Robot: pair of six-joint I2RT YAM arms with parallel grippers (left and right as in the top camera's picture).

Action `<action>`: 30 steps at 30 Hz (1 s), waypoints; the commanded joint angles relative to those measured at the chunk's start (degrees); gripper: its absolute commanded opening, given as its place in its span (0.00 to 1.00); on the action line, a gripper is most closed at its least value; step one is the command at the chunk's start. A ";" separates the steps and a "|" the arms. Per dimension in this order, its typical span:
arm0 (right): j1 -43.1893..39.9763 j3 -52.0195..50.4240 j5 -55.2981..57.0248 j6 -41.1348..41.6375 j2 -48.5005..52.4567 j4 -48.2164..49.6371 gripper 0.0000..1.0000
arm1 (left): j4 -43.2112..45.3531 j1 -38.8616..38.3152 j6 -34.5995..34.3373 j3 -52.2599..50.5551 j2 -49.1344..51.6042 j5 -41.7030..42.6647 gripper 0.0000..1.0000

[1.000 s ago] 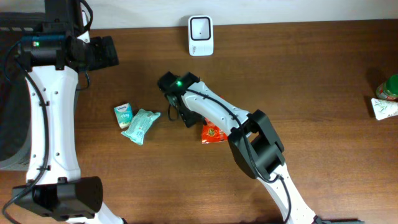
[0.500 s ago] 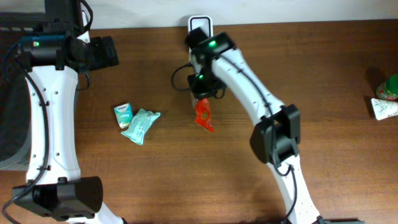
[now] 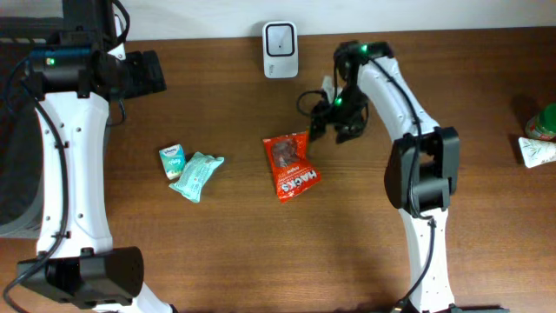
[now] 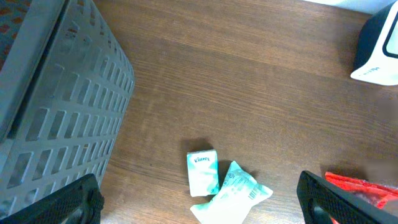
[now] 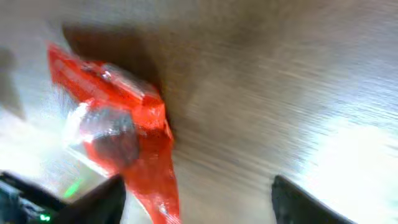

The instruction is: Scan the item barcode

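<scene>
- The red snack bag [image 3: 291, 165] lies flat in the middle of the desk [image 3: 452, 252], face up, apart from the white scanner [image 3: 280, 49] at the far edge.
- The right pincer [image 3: 334, 129] hovers just right of the bag's top corner, jaws spread, nothing in them!
- The left pincer [image 3: 148, 74] is far left near the grey basket [image 4: 56, 106], wide and empty.
- A tissue pack [image 3: 172, 161] and a teal packet [image 3: 197, 176] touch, left of the bag.
</scene>
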 commanded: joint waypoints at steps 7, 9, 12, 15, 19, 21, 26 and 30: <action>8.50 -1.29 3.21 -1.60 -2.78 -3.48 0.83 | -0.07 0.04 -0.68 0.83 -0.11 -0.42 0.99; 10.32 -4.94 0.85 -1.38 -2.75 -0.17 0.85 | -0.07 0.07 -0.68 0.83 -0.11 -0.42 0.99; 11.78 -8.39 0.55 -1.40 -2.75 2.82 0.83 | -0.07 0.04 -0.68 0.83 -0.11 -0.42 0.99; 13.68 -9.18 7.56 -1.16 -2.75 3.96 0.78 | -0.07 -0.28 -0.68 0.83 -0.11 -0.42 0.99; 17.03 -9.60 13.94 1.44 -2.75 6.34 0.76 | -0.07 -0.22 -0.68 0.83 -0.11 -0.42 0.99; 18.05 -11.58 13.99 4.52 -2.75 9.20 0.76 | -0.07 -0.22 -0.68 0.83 -0.11 -0.42 0.99; 18.23 -16.20 16.68 8.98 -2.75 15.08 0.31 | -0.07 -0.22 -0.68 0.83 -0.11 -0.42 0.99; 17.70 -8.59 16.76 8.94 -3.43 12.70 0.04 | -0.07 -0.22 -0.68 0.83 -0.11 -0.42 0.99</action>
